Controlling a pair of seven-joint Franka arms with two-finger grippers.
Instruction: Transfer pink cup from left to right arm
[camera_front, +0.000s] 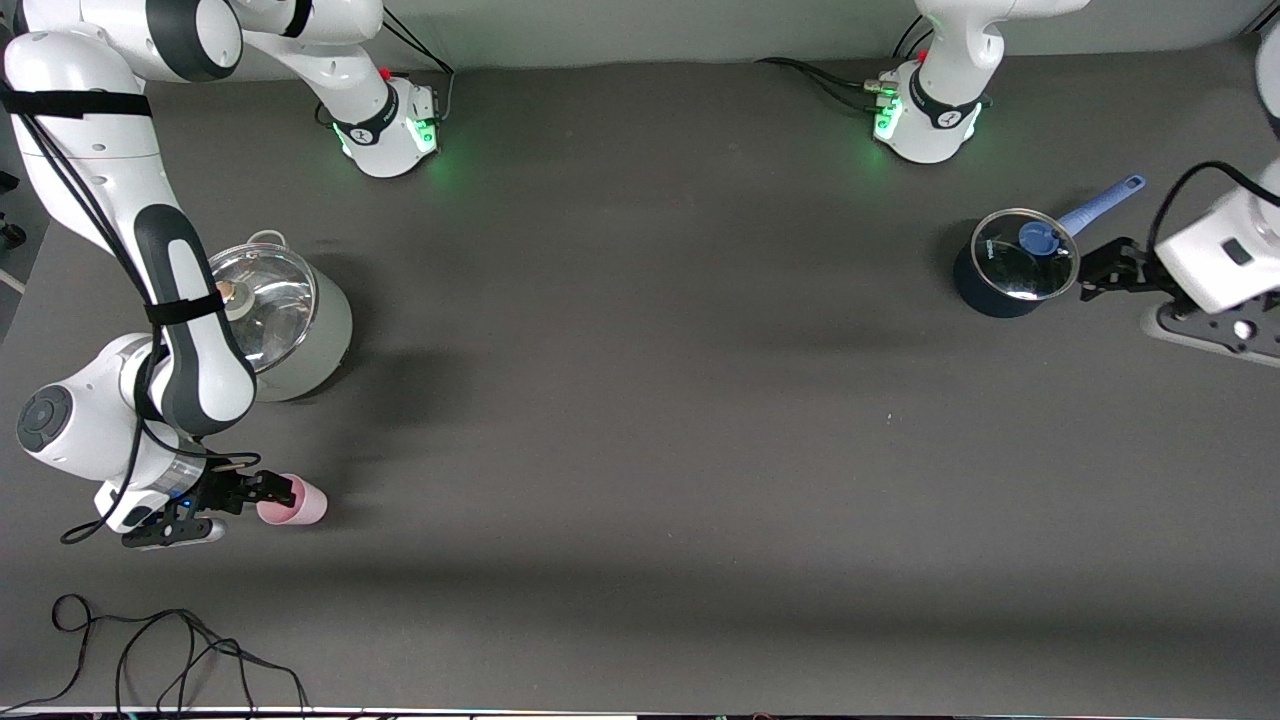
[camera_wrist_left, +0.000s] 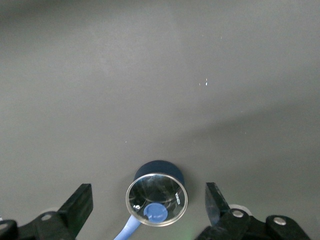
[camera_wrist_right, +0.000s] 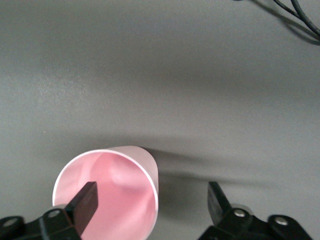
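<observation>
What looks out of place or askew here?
Nothing looks tipped over: the pink cup stands upright at the right arm's end of the table, with the open right gripper straddling its rim. Both pots sit upright and lidded.

Even overhead light; soft shadows; sharp focus.

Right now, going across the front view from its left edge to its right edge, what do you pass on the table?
right gripper, one finger inside the rim of the pink cup → steel pot → blue saucepan → left gripper, open and beside the saucepan.
</observation>
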